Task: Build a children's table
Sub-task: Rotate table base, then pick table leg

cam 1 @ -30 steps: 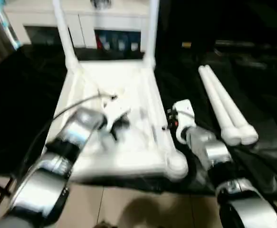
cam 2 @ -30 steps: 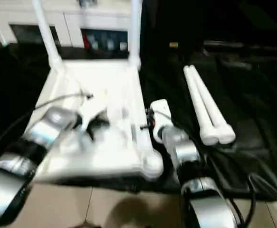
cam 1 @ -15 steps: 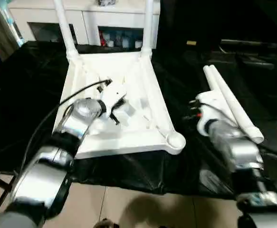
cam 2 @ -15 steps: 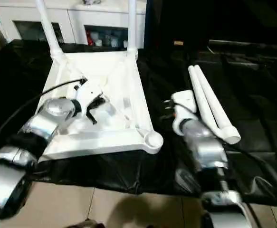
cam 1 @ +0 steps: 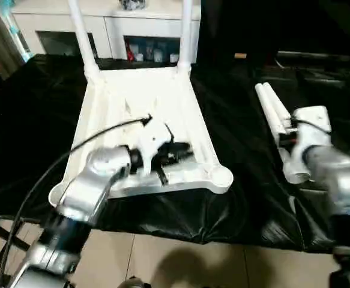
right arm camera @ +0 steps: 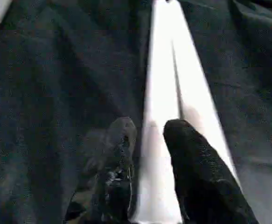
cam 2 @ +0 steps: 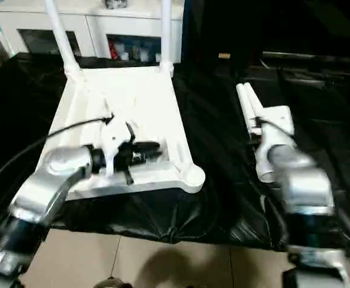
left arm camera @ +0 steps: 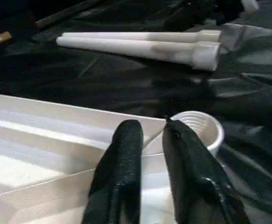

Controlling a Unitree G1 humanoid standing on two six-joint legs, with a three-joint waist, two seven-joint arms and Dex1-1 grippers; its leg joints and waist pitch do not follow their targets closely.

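Note:
The children's table lies upside down on black sheeting, its white ribbed top (cam 1: 132, 96) facing up. Two legs (cam 1: 81, 42) (cam 1: 185, 36) stand in the far corner sockets. The near right socket (cam 1: 221, 177) is empty. My left gripper (left arm camera: 150, 128) hovers over the top's near rim just beside that socket (left arm camera: 198, 126), fingers a little apart with nothing between them. Two loose legs (cam 1: 271, 111) lie side by side to the right. My right gripper (right arm camera: 147, 126) hangs open just above those legs (right arm camera: 173, 74), not touching them.
Black sheeting (cam 1: 235, 120) covers the low work surface, whose near edge drops to a tiled floor (cam 1: 162, 264). A white glass-doored cabinet (cam 1: 111, 27) stands behind the table. A black cable (cam 1: 96, 135) runs along my left forearm.
My left gripper has moved toward the top's near right corner. My right arm has swung right, from beside the top to above the two loose legs. The camera has also shifted.

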